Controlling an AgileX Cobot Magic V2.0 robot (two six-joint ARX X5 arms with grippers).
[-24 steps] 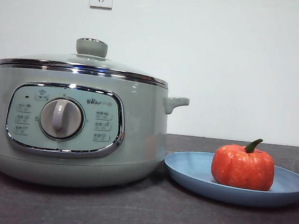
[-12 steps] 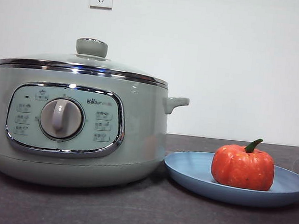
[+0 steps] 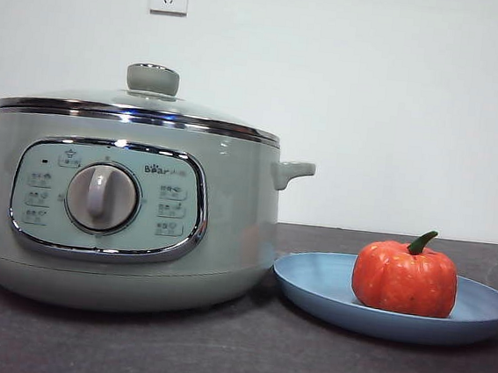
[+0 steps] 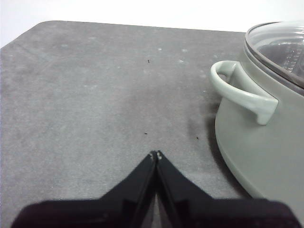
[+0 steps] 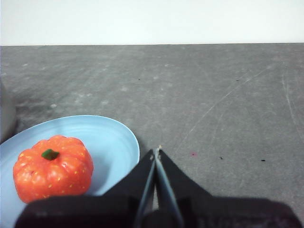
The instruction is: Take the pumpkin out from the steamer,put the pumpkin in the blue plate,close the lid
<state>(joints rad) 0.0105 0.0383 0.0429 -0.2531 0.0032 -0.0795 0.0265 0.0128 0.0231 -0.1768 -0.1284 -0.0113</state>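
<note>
Now the ribbed orange-red pumpkin (image 3: 404, 277) sits on the blue plate (image 3: 319, 286); both claws, left claw (image 4: 155, 154) and right claw (image 5: 156, 151), pressed together

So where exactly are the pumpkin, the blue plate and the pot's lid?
pumpkin (image 3: 404, 279), front view, middle of its orange body
blue plate (image 3: 314, 285), front view, bare rim beside the pot
lid (image 3: 152, 79), front view, green knob on top

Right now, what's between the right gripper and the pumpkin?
Only the blue plate's rim and bare inner surface, as the right wrist view shows. The right gripper is shut, beside the plate; the pumpkin sits untouched.
</note>
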